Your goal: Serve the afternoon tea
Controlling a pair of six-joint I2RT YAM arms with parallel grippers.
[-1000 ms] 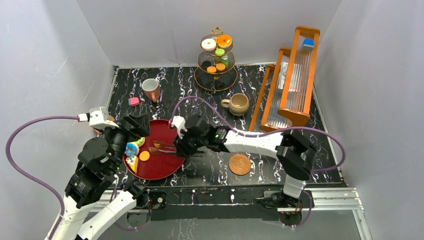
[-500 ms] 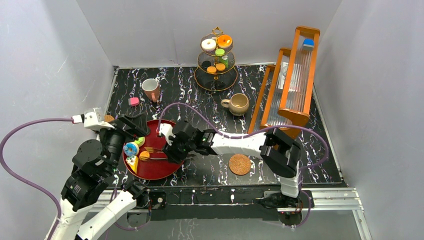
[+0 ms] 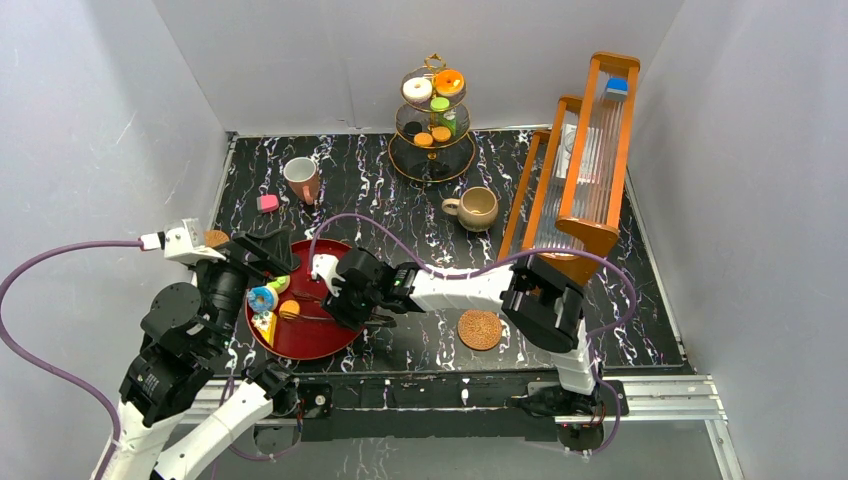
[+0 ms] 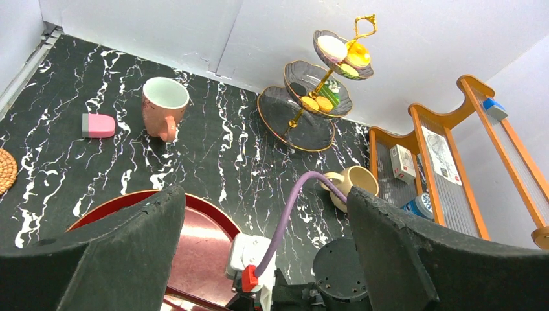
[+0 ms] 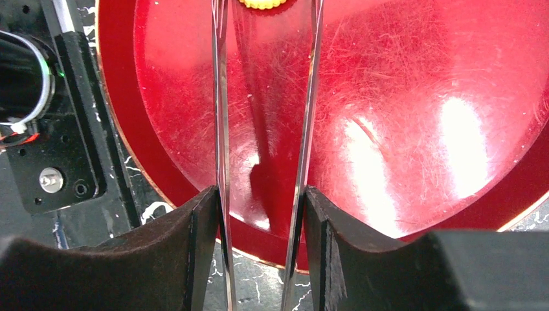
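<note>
Orange cookie [image 5: 262, 2] lies on red tray [image 5: 421, 97] between arms of tongs [image 5: 220, 129], which R gripper [image 5: 260, 194] clamps at approx. half spread (L gripper [image 4: 265, 194] wide apart, empty); prob. light, rigid, slick, so nip across rim w/ gentle squeeze.

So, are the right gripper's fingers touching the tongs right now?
Touching. The right wrist view shows both fingers of the right gripper pressed against the outer sides of the tongs, no gap.
</note>
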